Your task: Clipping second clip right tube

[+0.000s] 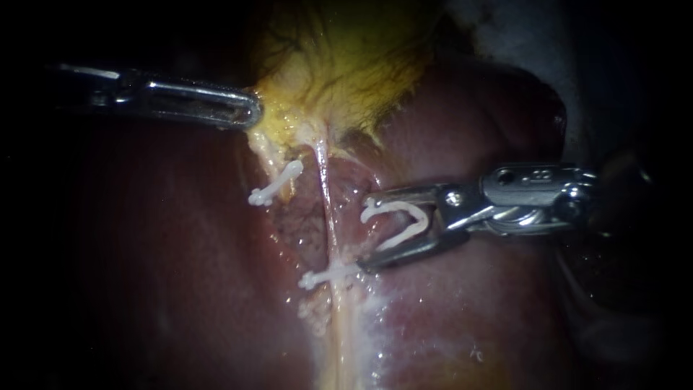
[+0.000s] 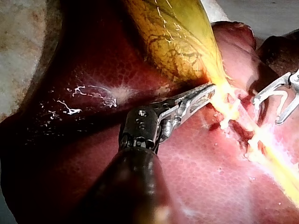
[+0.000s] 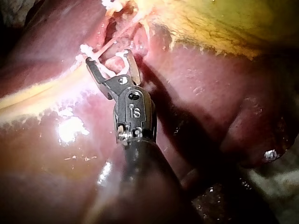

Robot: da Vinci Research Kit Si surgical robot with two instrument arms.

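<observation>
Endoscope view: L instrument [image 1: 249, 112] clamped on gallbladder [image 1: 339, 65] edge, prob. to keep right tube [image 1: 325, 202] taut off liver [image 1: 491, 310]. R instrument [image 1: 367, 235] grasps loaded clip [image 1: 404, 235], legs spread, just beside tube, not yet around it. Placed clip [image 1: 325, 276] sits by my lower jaw tip, so it's tight there. Bare tube w/ more room lies toward gallbladder.
</observation>
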